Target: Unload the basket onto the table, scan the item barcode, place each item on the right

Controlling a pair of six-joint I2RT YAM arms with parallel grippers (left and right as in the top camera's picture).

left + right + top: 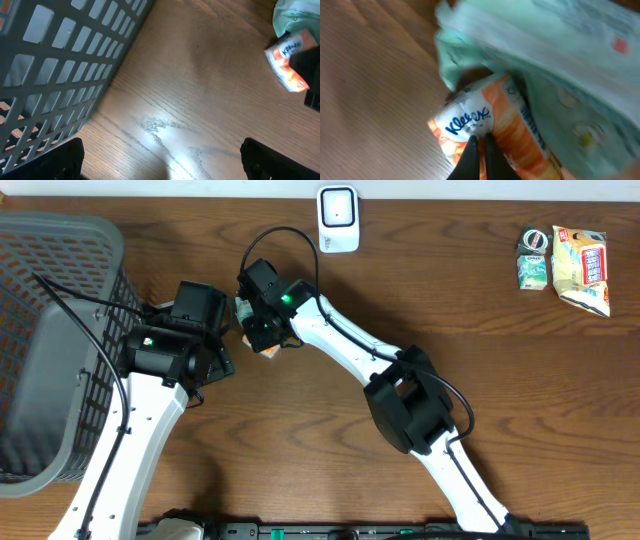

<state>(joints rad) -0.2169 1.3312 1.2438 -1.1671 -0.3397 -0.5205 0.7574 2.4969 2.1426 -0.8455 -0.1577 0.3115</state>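
An orange and white Kleenex tissue pack (487,122) lies on the wooden table, right beside a pale green packet (560,60). My right gripper (479,141) is shut, its two black fingertips pinching the pack's wrapper. From overhead the right gripper (262,330) sits over the pack (268,351) at centre left. The white barcode scanner (338,220) stands at the back edge. My left gripper (162,160) hangs open over bare wood, fingers (55,160) wide apart. In the left wrist view, the Kleenex pack (287,62) shows at upper right.
A grey mesh basket (60,330) fills the left side, close to the left arm (160,355); its wall (60,65) is beside the left gripper. A snack bag (582,270), a small green packet (533,272) and a tape roll (535,240) lie at the far right.
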